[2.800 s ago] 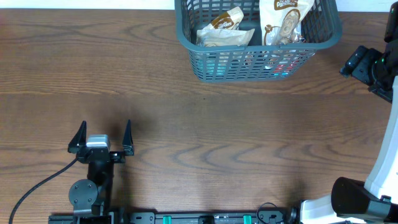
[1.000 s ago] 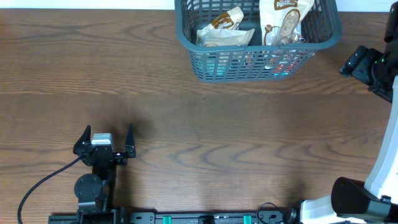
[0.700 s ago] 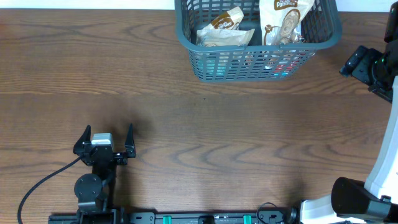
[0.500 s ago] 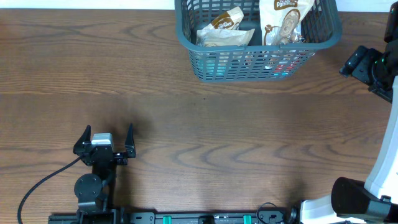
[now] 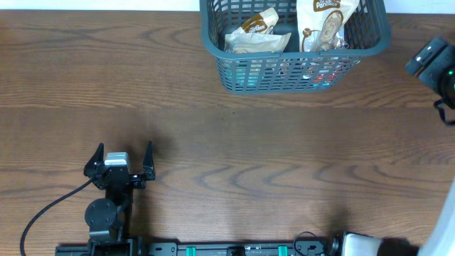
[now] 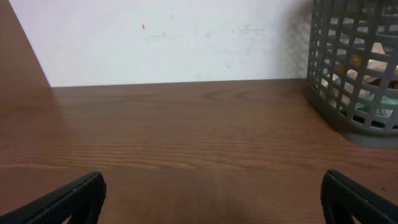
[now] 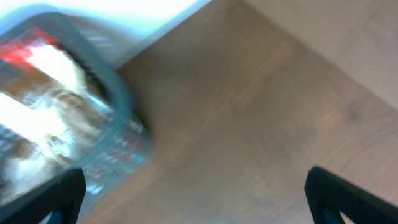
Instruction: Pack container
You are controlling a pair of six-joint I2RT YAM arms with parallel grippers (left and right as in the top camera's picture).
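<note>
The container [image 5: 295, 75] is a dark grey-blue lattice basket at the table's far middle. It holds a brown-and-white snack packet [image 5: 256, 32], a taller white packet [image 5: 323, 25] and more packets lower down. My left gripper [image 5: 119, 160] rests open and empty near the front left, far from the basket. In the left wrist view [image 6: 211, 193] its jaws stand wide apart, with the basket [image 6: 354, 81] far right. My right gripper [image 7: 193, 186] is open and empty above bare table right of the basket [image 7: 118, 106], which looks blurred. Its arm end [image 5: 434, 60] shows at the right edge.
A white wall [image 6: 174, 37] runs behind the table's far edge. Bare wood table [image 5: 234, 142] spreads between the left gripper and the basket. A black cable [image 5: 43, 213] trails from the left arm's base at the front left.
The right arm has swung right and a little further back, and its wrist view is blurred. The left gripper earlier sank slightly and now holds still.
</note>
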